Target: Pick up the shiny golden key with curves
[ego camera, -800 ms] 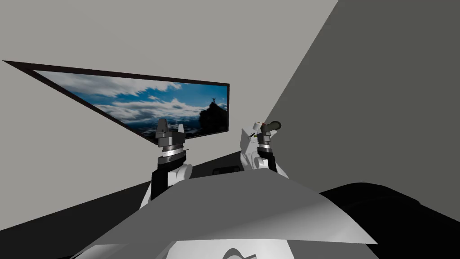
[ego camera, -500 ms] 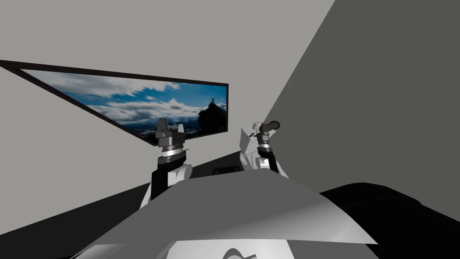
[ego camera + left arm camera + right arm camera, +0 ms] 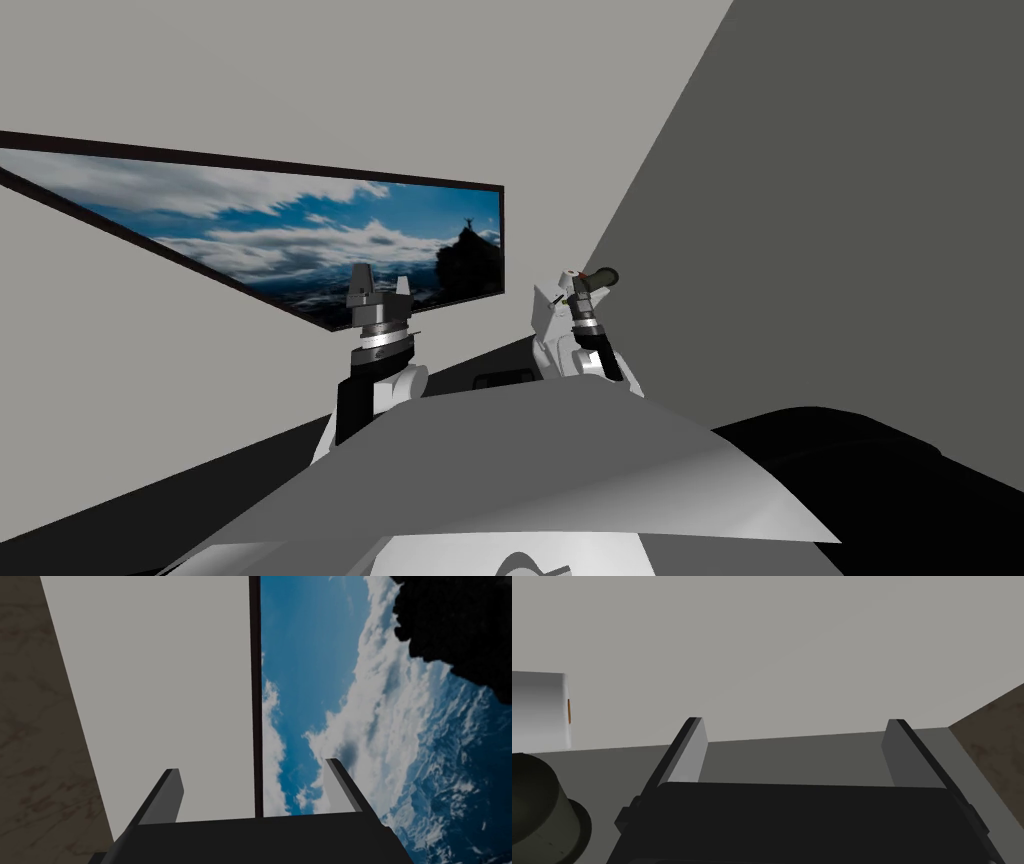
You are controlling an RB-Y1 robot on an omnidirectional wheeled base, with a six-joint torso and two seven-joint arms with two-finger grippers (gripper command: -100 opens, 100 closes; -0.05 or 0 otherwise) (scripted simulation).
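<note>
Where the golden key lies I cannot tell. The right tool (image 3: 794,723) is released, its two fingers (image 3: 687,751) standing well apart with nothing between them. They face a flat light grey wall (image 3: 792,646), and a darker grey band runs just past the fingertips. In the head view this tool is raised close to the corner where the light wall meets a darker wall (image 3: 850,250). The left tool (image 3: 381,278) is raised beside it, likewise released with its fingers apart, in front of a framed picture (image 3: 250,230) of clouds and a dark peak.

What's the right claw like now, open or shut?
Open. The right claw's two fingers stand far apart with nothing between them.
</note>
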